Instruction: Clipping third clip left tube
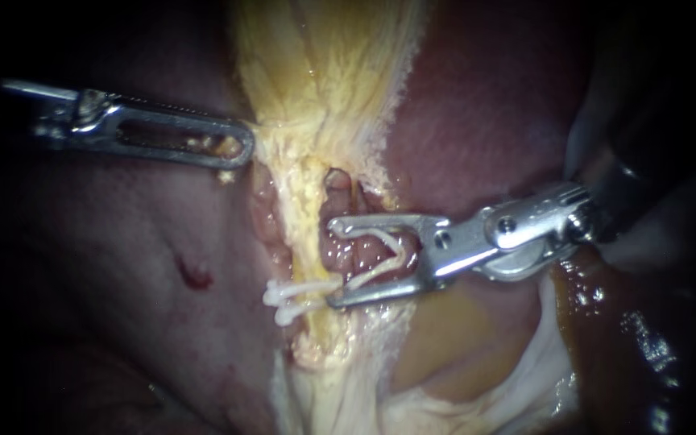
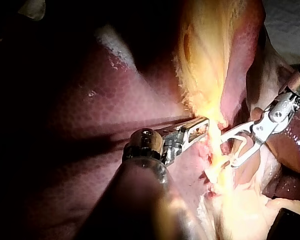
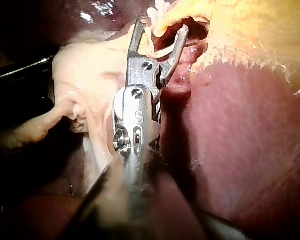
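The hand of my right instrument (image 1: pixel 337 264) is spread wide in a V. It holds a new white clip (image 1: pixel 386 238) that touches both sides, and it opens toward 9 o'clock. The left tube (image 1: pixel 309 217) is the yellow strand just beside its tips, at 9 o'clock. It runs from 12 to 6, across the opening. 2 clips (image 1: pixel 296 296) sit on it by the low tip. I think I must slide toward 9. My left instrument (image 1: pixel 243 149) is farther off, at 11 o'clock, pinched on the yellow tissue (image 1: pixel 324 72).
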